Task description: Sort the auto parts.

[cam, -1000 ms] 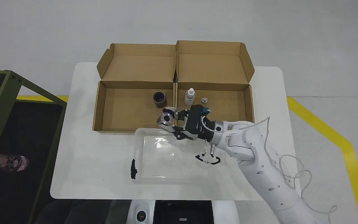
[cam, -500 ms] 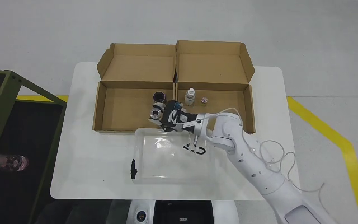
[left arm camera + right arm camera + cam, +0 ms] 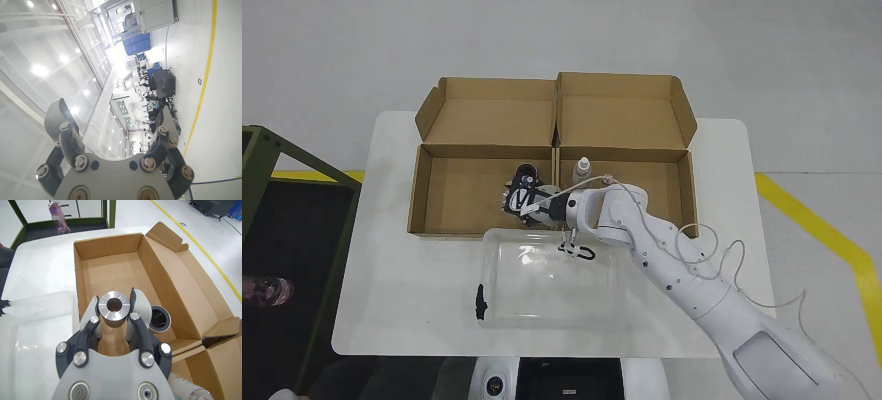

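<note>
Metal sleeve (image 3: pixel 114 308) pinched in my right end effector (image 3: pixel 114 303) may strike the neighbouring black bearing (image 3: pixel 159 318) if released here.

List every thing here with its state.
left box, lid open
right box, lid open
right tool, shut on metal sleeve
metal sleeve, gripped over left box
black bearing, loose in left box
bottle, upright in right box
clear tray, empty
left tool, open, empty
</note>
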